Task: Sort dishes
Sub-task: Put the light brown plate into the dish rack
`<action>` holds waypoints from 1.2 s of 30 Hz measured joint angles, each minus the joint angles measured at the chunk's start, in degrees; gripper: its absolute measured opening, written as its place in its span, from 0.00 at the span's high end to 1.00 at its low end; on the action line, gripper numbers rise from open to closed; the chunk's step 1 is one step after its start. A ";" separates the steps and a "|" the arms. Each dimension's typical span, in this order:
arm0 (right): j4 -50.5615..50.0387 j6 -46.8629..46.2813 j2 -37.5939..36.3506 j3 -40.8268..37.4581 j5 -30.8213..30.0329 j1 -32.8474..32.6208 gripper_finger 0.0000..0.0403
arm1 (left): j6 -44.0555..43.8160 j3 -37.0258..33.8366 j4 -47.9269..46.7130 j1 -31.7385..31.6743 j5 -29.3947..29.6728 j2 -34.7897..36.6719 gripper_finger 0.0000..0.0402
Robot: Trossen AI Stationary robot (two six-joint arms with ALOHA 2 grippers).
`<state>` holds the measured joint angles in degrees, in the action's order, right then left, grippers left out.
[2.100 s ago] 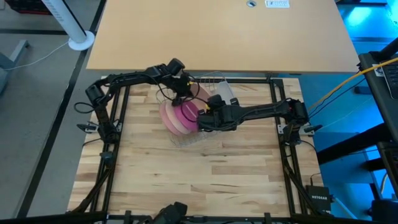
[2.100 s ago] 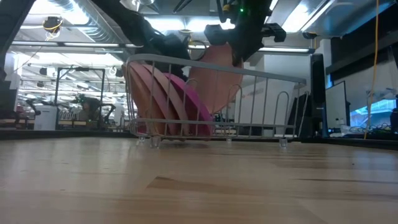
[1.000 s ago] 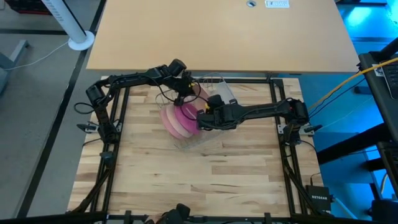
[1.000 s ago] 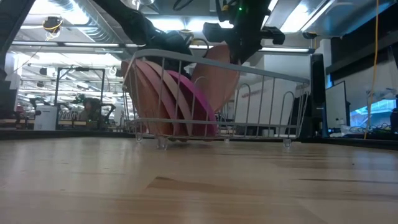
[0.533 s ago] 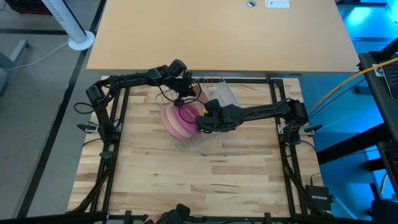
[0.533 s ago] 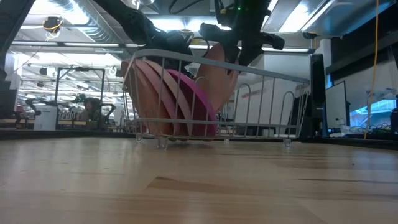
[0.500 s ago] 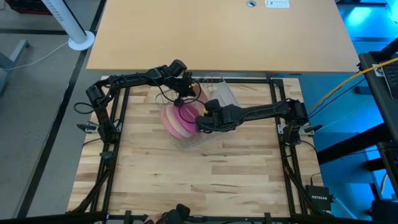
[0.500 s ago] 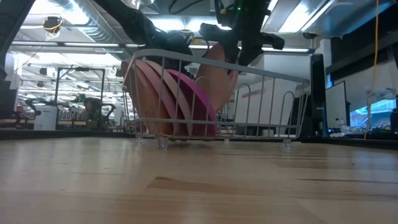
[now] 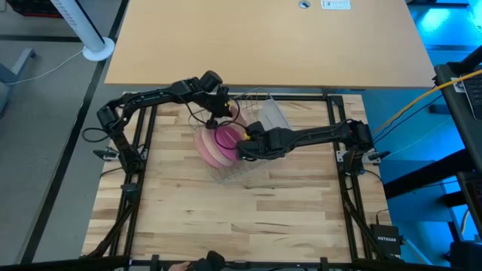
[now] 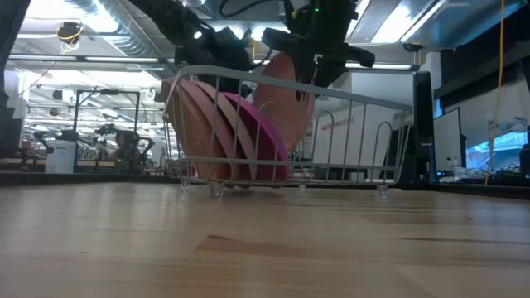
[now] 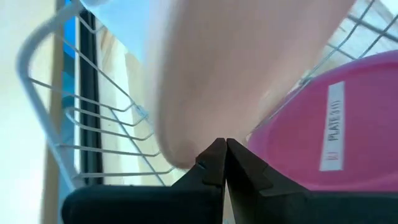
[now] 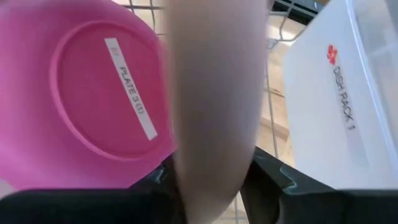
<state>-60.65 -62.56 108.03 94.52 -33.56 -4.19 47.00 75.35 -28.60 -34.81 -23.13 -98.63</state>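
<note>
A silver wire dish rack [image 10: 348, 136] is seen on a pale wooden table [image 9: 248, 211], with several round shallow plastic plates stood on edge inside it. The pale peach plate [image 12: 214, 106] is straddled by the right gripper [image 12: 208, 180], whose dark fingers [image 12: 273, 180] are spread to either side of its rim; whether the rim is gripped or only flanked cannot be told. Just beside that gripper, the magenta-pink plate [image 12: 93, 93] is shown from behind, a white label stuck to its base. The tan-brown plate [image 10: 195, 124] is leaned at the rack's end farthest from the right gripper, beyond the pink one. The left gripper [image 11: 222, 163] is held over the rack with its fingertips pressed together on nothing, the peach plate close before them. A clear plastic tray [image 12: 339, 93] is seen on the right gripper's other side.
</note>
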 joint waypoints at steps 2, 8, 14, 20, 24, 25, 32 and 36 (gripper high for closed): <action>1.03 1.05 -0.02 0.00 -0.22 0.00 0.73 | 0.79 0.00 -0.48 -0.02 0.04 1.49 1.00; 1.63 1.58 -0.04 -0.02 1.19 0.07 0.73 | 2.49 0.00 -4.65 -0.02 0.17 7.61 1.00; 1.64 1.46 -0.07 -0.02 3.78 0.10 0.73 | 1.58 0.02 -7.25 -0.02 0.11 13.31 1.00; 2.63 2.49 -0.09 -0.02 6.38 0.04 0.73 | 0.95 0.02 -5.84 -0.02 0.04 17.41 1.00; 4.03 4.37 -0.09 -0.02 6.22 0.02 0.73 | -0.55 0.07 -2.36 -0.03 -0.05 18.06 1.00; 4.29 4.43 -0.09 -0.02 6.02 0.02 0.73 | -1.31 0.07 -1.51 -0.04 -0.02 17.98 1.00; 4.41 4.53 -0.09 -0.02 4.90 0.02 0.73 | -4.46 0.07 5.72 -0.04 -2.20 15.07 1.00; 4.44 4.55 -0.09 -0.02 4.70 0.02 0.73 | -6.63 0.07 8.26 0.46 -4.64 12.76 1.00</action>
<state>-56.22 -58.01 107.94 94.50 -28.86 -4.16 40.37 75.42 -20.33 -34.34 -27.77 -85.87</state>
